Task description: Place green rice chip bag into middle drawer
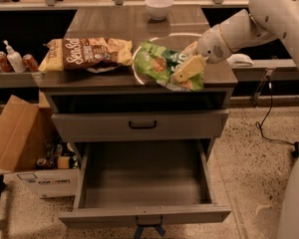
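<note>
The green rice chip bag (165, 63) is a crinkly bright green bag held over the front right part of the cabinet top (129, 24). My gripper (188, 66) is shut on the bag's right end, with one pale finger (189, 68) lying across the bag. The arm reaches in from the upper right. The middle drawer (144, 185) stands pulled wide open below, grey inside and empty, with a small dark handle (148, 229) on its front. The bag is above and behind the open drawer.
A brown and yellow chip bag (87, 53) lies on the cabinet top's left. A white bowl (158, 6) sits at the back. The upper drawer front (139, 125) with a black handle is closed. A cardboard box (22, 143) stands at the left, cans and a bottle (12, 59) on a shelf.
</note>
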Motion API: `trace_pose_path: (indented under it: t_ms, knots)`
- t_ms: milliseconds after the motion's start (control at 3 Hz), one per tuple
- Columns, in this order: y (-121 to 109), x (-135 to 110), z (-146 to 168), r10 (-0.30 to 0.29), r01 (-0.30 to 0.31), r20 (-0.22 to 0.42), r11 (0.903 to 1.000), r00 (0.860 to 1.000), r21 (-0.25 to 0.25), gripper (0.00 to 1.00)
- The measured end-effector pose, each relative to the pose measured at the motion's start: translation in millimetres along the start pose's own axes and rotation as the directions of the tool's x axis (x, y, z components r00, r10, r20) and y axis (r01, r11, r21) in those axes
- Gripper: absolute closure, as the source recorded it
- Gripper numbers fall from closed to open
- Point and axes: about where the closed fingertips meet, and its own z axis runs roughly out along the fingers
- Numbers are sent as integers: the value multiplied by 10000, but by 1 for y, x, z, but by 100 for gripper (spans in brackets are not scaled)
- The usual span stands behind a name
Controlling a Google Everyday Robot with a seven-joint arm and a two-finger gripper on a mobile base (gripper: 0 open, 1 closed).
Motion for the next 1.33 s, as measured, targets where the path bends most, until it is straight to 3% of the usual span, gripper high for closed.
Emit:
trace_pose_path:
  t_ms: [333,1333]
  knots:
    - [59,23,28,-50,-37,-620,9904,9981,-1381,100]
    - [62,19,25,-45,-47,-651,9901,9979,-1401,100]
